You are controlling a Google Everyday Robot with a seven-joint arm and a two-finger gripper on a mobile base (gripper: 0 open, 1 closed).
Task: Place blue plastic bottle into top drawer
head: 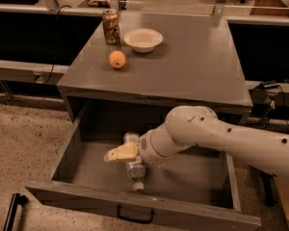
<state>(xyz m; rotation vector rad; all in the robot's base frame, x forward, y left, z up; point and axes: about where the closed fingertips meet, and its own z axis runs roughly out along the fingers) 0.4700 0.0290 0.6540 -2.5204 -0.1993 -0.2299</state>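
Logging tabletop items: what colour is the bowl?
The bowl is white (camera view); the gripper is in the top drawer at the blue plastic bottle.

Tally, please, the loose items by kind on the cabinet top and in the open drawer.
Drink can: 1
Bowl: 1
Orange: 1
Blue plastic bottle: 1, lying in the top drawer, with the gripper over it
Total: 4
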